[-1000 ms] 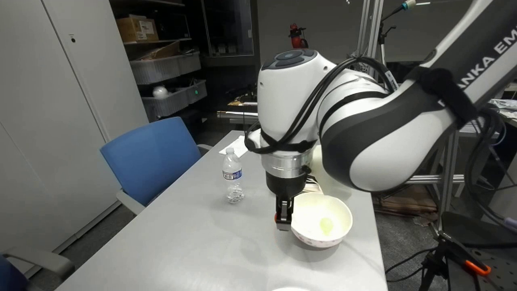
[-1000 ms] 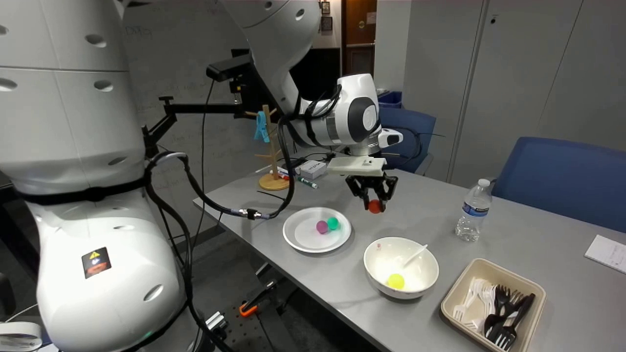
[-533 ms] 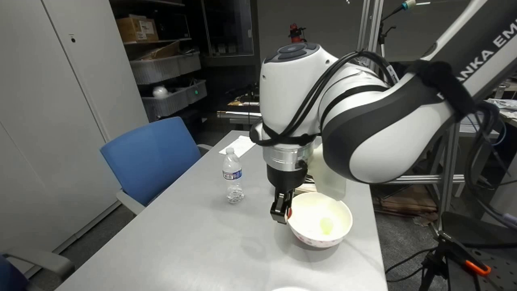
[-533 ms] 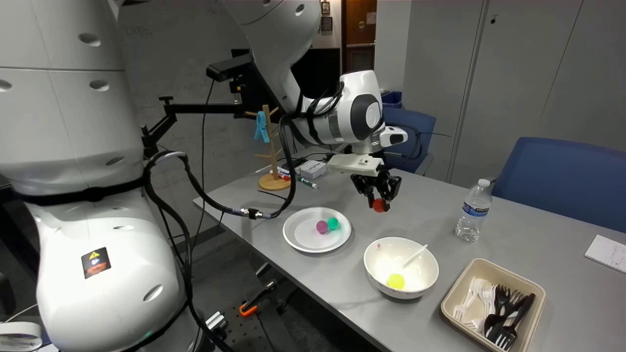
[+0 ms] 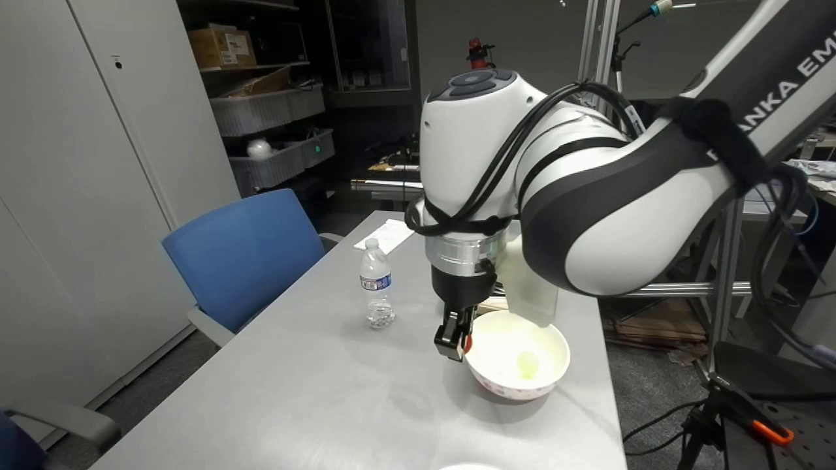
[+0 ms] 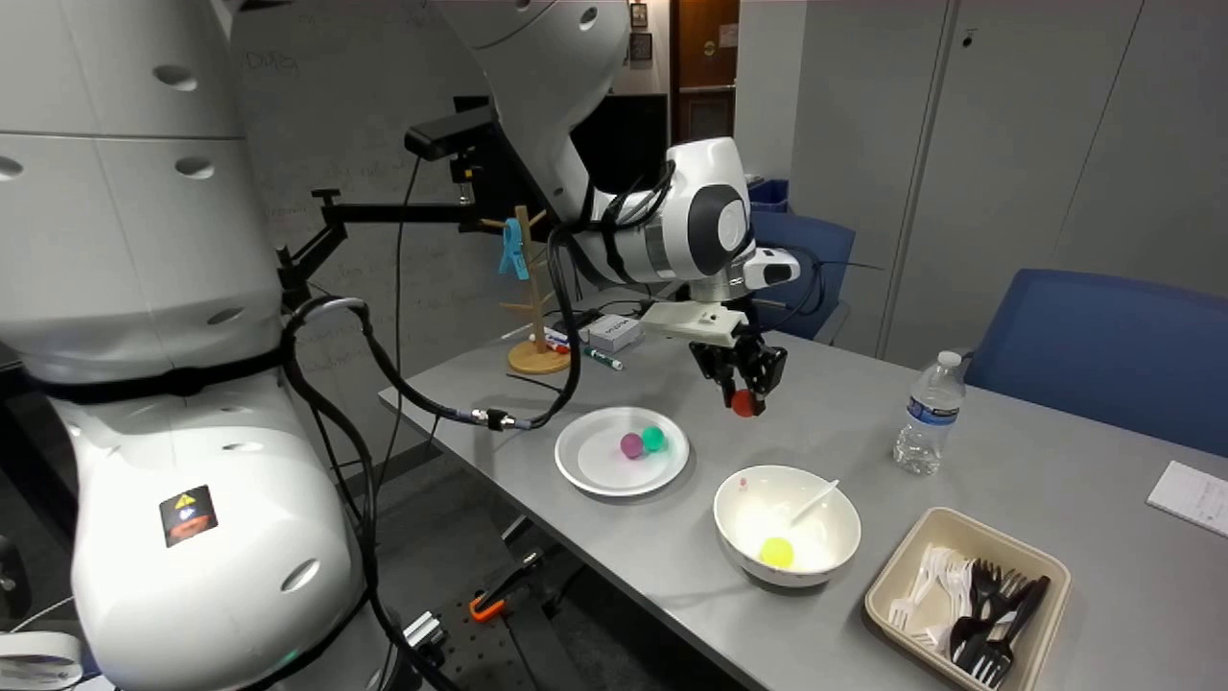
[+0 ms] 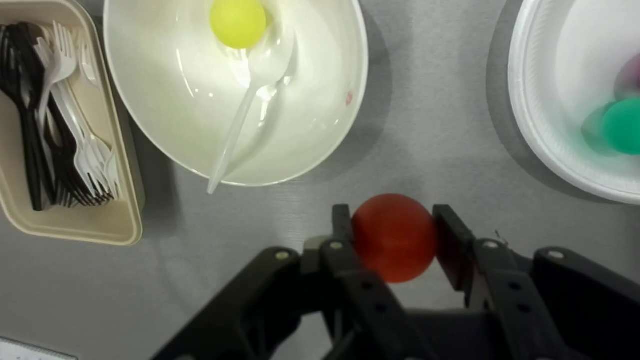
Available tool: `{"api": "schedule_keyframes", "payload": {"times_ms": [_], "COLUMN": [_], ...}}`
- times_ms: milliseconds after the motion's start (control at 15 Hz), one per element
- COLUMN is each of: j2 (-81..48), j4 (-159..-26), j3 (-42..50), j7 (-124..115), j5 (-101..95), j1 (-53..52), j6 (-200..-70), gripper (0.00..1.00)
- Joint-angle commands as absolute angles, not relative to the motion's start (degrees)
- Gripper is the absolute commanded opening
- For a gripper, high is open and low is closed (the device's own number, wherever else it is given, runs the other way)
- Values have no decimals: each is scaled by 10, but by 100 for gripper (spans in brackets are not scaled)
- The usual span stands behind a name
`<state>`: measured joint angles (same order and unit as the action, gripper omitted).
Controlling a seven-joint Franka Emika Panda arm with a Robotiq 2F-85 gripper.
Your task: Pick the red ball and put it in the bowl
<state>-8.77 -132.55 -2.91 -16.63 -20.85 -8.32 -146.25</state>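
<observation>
The red ball [image 7: 395, 238] is held between the two fingertips of my gripper [image 7: 393, 225] in the wrist view. In an exterior view the ball [image 6: 742, 403] hangs under the gripper [image 6: 744, 392], above the table. In an exterior view the gripper [image 5: 455, 339] hides most of the ball [image 5: 467, 343]. The white bowl [image 7: 320, 120] is beyond and left of the ball in the wrist view, and the ball is outside its rim. The bowl [image 6: 748, 509] also shows in an exterior view; inside lie a yellow ball [image 6: 776, 552] and a white spoon [image 7: 232, 135].
A white plate [image 6: 585, 465] holds a purple ball [image 6: 631, 445] and a green ball [image 6: 653, 439]. A beige tray [image 6: 1046, 624] of plastic cutlery stands beside the bowl. A water bottle [image 6: 929, 417] stands upright on the table. A wooden rack [image 6: 537, 357] and markers are farther back.
Between one second and half a second ago the gripper turned and shifted slightly with the red ball held. Since half a second ago it has hardly moved. The bowl has stayed put.
</observation>
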Motion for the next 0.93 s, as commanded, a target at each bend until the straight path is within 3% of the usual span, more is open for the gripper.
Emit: {"api": "schedule_keyframes", "payload": {"times_ms": [0,867], "j2": [-87,-112], "j4": [-1325,-1326], "j3": [-28,37], "j7": [-165,-181], "j5": [-207,-194], "j1": [-84,-35], "j6": [-1462,-1456], "gripper": [19,19]}}
